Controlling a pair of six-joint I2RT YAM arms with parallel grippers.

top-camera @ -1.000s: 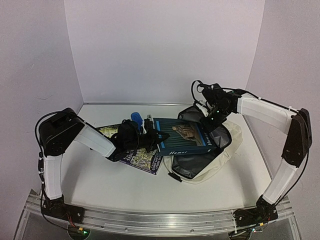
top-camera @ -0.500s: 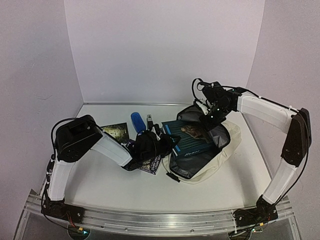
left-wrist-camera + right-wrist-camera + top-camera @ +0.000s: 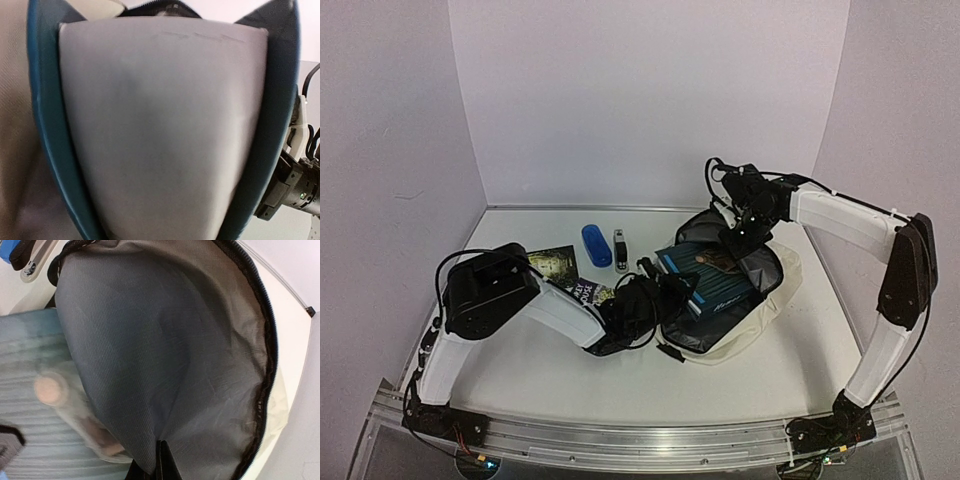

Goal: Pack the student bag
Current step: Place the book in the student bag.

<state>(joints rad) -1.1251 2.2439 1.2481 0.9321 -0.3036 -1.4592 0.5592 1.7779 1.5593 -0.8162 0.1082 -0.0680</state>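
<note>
Teal book (image 3: 720,285) was lodged partway inside the student bag (image 3: 765,315), right of centre on the surface (image 3: 720,400). The bag's flap was pinched by the right gripper (image 3: 738,235). The left gripper's state could not be told. Blue case (image 3: 592,244) and booklets (image 3: 552,263) were left unpacked.

Blue oblong case (image 3: 595,245) lay on white table (image 3: 520,370); small silver-and-black object (image 3: 620,249) just right of case; dark booklet (image 3: 552,263) near, left of case.
</note>
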